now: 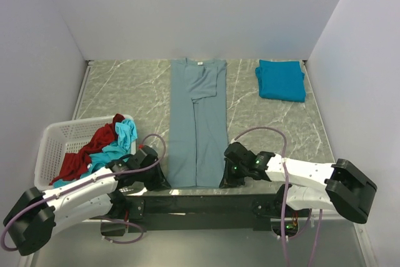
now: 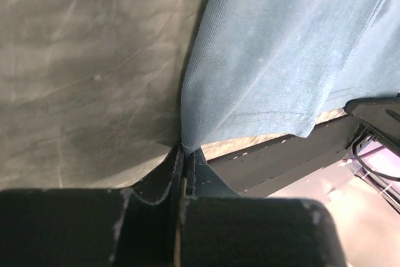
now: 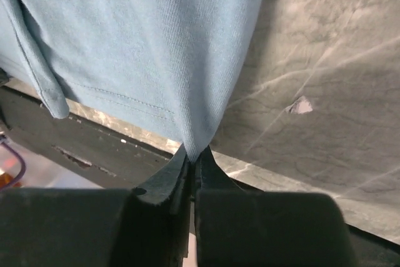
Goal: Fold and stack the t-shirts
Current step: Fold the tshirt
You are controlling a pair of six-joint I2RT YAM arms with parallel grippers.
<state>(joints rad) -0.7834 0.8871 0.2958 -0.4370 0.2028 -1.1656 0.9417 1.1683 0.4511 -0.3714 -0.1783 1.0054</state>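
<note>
The grey-blue t-shirt lies lengthwise on the table, both sides folded inward, collar at the far end. My left gripper is shut on its near-left hem corner. My right gripper is shut on its near-right hem corner. Both hold the hem at the table's near edge. A folded teal-blue t-shirt lies at the far right. A red t-shirt and a turquoise t-shirt sit crumpled in the basket.
The white lattice laundry basket stands at the left edge of the marbled table. White walls enclose the far and side edges. A black rail runs along the near edge between the arm bases.
</note>
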